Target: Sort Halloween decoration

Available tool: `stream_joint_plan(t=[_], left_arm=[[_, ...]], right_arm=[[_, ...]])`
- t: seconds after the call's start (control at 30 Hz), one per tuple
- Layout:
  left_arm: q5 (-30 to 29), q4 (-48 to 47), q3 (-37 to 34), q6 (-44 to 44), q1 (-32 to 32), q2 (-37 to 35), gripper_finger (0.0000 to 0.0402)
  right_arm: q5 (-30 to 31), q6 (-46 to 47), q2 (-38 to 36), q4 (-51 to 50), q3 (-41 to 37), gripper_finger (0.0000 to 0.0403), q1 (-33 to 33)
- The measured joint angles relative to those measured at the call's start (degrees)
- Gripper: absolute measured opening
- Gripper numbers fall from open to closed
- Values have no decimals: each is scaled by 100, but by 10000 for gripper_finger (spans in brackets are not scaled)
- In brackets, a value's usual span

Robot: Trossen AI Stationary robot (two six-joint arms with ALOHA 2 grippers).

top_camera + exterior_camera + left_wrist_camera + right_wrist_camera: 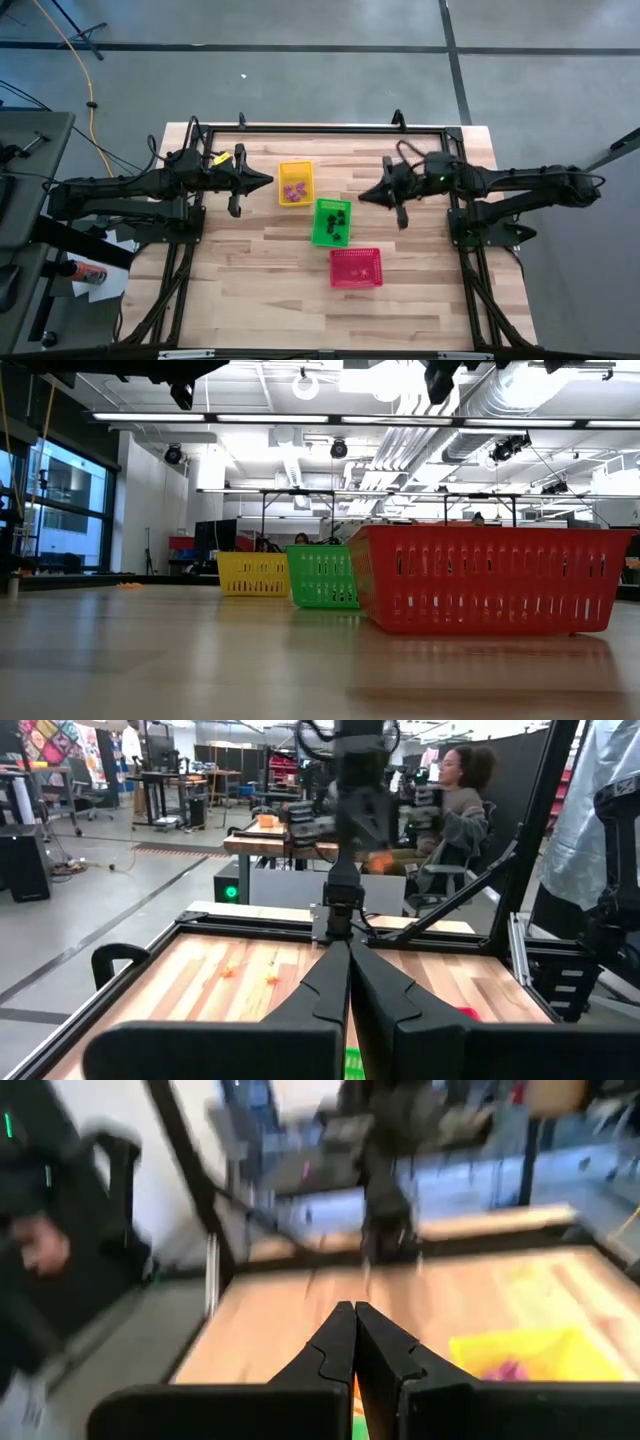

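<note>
Apparently the sorting was not yet done: purple trinkets (293,189) lay in the yellow basket (295,167), black trinkets (337,221) in the green basket (322,239), with the red basket (356,283) nearest. The left gripper (268,181) hovered empty and the right gripper (362,196) held an orange trinket, fingers together; retreating well meant lifting clear of the baskets.

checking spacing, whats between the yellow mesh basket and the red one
The green plastic mesh basket holding black trinkets sits between them, clearest in the high view.
</note>
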Motion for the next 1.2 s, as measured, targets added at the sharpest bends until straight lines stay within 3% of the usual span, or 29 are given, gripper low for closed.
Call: stream_joint_plan(t=[0.2, 0.33, 0.67, 0.93, 1.2], left_arm=[[0, 88, -4, -179, 0, -1, 0], [0, 138, -4, -315, 0, 0, 0], [2, 490, -4, -758, 0, -7, 0], [3, 472, -4, -713, 0, -6, 0], [2, 435, -4, -708, 0, -4, 0]], right_arm=[[208, -438, 882, -2043, 1177, 0, 799], [-33, -449, 1617, -2973, 1720, 0, 1072], [-678, -231, 3402, -3043, 2068, 0, 1467], [-481, 34, 4421, -3029, 2243, 0, 1688], [-304, 274, 4893, -3042, 2243, 0, 1723]])
